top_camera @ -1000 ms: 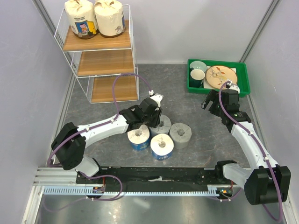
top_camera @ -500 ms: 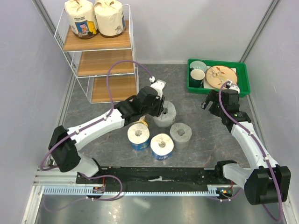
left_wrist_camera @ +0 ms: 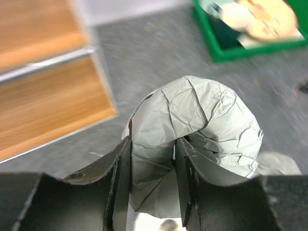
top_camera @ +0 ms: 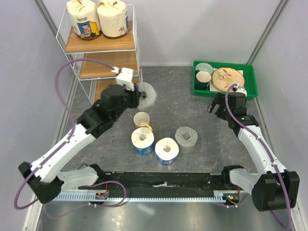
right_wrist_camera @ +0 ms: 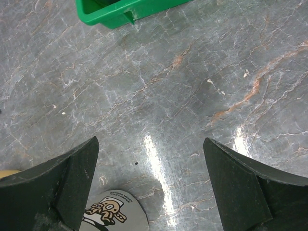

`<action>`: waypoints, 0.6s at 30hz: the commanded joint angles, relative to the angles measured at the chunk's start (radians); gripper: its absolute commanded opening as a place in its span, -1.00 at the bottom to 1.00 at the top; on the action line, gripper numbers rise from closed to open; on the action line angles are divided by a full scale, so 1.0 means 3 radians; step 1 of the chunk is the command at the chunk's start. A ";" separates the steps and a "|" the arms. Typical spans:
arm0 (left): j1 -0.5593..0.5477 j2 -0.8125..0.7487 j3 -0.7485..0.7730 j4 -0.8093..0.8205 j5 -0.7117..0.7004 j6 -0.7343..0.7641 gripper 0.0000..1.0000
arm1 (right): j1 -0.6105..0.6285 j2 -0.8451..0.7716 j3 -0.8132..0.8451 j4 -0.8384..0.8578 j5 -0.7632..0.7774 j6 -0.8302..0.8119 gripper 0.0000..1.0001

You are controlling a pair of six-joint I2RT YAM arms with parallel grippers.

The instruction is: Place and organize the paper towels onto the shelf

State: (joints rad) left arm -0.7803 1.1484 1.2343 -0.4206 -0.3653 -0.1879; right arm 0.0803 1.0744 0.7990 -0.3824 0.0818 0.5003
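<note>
— Left gripper (top_camera: 139, 94) (left_wrist_camera: 153, 144) was pictured clamped on a crinkled grey plastic-wrapped paper towel roll (top_camera: 147, 94) (left_wrist_camera: 202, 120), was it not?

— It was. In the wrist view the roll was shown pinched between both fingers (left_wrist_camera: 121, 163). It was held off the grey marbled table (top_camera: 202, 120), just beside the right edge of the white wire shelf with brown wooden boards (top_camera: 103, 63), by its lower boards.

— And where were the other rolls recorded?

— Two cream plastic-wrapped rolls with a cartoon print (top_camera: 82, 19) (top_camera: 113, 18) were seen upright, side by side, on the shelf's top board. A second grey roll (top_camera: 186, 138) and two white-and-blue rolls (top_camera: 143, 141) (top_camera: 166, 150) were seen standing on the table, near a yellow mug (top_camera: 141, 119).

— What was noted of the right gripper (top_camera: 215, 104) (right_wrist_camera: 151, 159)?

— Its jaws were seen spread wide with nothing between them, over bare table close to the green plastic tray of dishes (top_camera: 251, 82) (right_wrist_camera: 110, 14).
</note>
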 commanded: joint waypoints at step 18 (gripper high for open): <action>0.1598 -0.0392 0.0309 0.0379 -0.0266 0.0463 -0.16 | -0.0022 -0.0007 0.0077 0.0032 -0.0038 -0.0037 0.96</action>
State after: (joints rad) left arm -0.3618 1.0012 1.2449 -0.4141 -0.4778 -0.0834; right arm 0.0799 1.0748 0.7990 -0.3824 0.0753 0.4999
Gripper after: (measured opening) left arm 0.427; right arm 0.982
